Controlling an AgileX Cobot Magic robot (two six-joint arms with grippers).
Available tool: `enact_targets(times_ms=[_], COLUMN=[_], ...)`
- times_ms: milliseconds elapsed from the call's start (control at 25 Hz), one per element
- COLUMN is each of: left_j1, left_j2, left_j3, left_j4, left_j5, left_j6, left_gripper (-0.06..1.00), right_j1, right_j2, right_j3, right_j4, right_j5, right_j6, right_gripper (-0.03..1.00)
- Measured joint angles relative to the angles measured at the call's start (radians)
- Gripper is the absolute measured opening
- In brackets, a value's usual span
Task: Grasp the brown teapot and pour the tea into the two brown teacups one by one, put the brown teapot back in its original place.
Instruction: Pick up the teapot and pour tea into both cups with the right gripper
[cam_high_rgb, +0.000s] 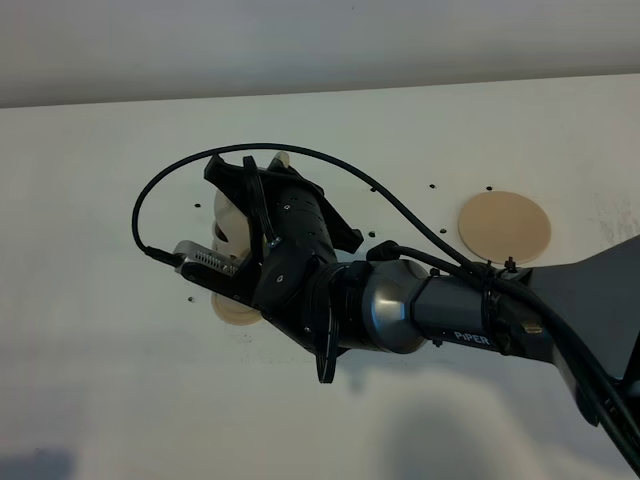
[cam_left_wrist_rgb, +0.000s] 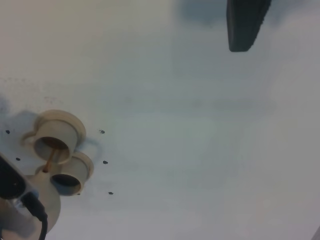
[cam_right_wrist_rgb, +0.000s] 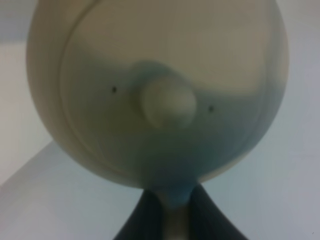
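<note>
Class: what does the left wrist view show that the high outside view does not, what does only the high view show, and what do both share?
Only the left wrist view: the open mouths of both cups, a thin brown stream falling into one. Only the high view: the bare wide disc and the right arm reaching across with the teapot. Both: the white table with small dark dots.

White matte surface (cam_high_rgb: 100, 380) fills most of view, plain, with faint scuffs far right. Small dark dots (cam_high_rgb: 432, 185) scattered across middle, some far, some left. Far edge straight, meets bare pale grey wall (cam_high_rgb: 300, 40). Light soft, diffuse. Blurred grey shadows (cam_high_rgb: 440, 430) lie on near part of surface, darker patch (cam_high_rgb: 30, 465) at near left corner.
</note>
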Motion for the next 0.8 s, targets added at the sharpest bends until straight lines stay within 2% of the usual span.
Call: enact_targets(times_ms=[800], left_j1=[0.0], left_j2=[0.0], left_j3=[0.0], left_j4=[0.0], left_j5=[0.0], left_j6=[0.0], left_gripper=[0.61], right_j1=[-0.014], right_j2=[0.0], right_j3=[0.0], right_j4=[-0.002], right_j5=[-0.009], right_j6=[-0.018], right_gripper=[0.13])
